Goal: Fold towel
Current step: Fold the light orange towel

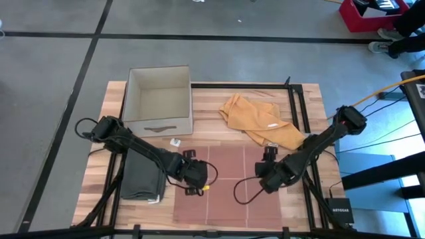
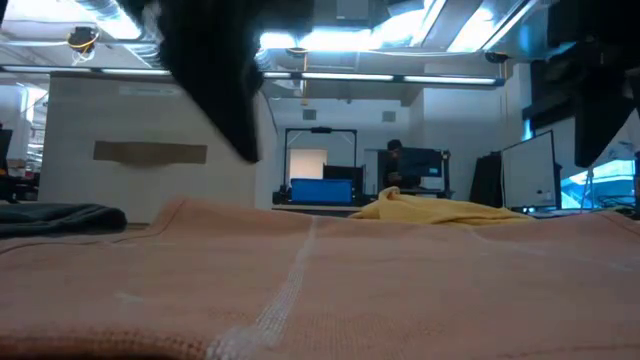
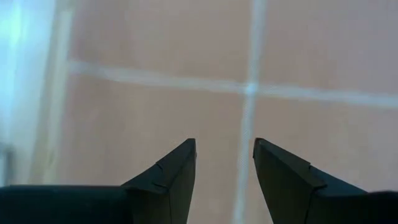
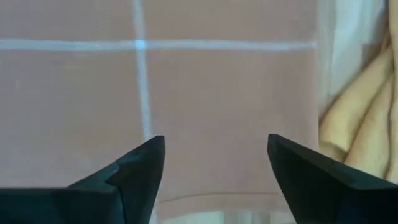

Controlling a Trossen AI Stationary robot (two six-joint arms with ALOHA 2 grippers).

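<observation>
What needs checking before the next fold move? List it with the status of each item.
1. Pink towel lies spread flat on the table: ok.
2. Left claw open and empty over the pink towel, near its left side: ok.
3. Right claw open and empty over the pink towel, toward its right edge: ok.
4. Yellow towel clear of the pink one: not ok, its near end reaches the pink towel's far right corner.
5. Dark folded towel beside the pink towel's left edge, not on it: ok.
6. Box stands at the far left, off the pink towel: ok.
</observation>
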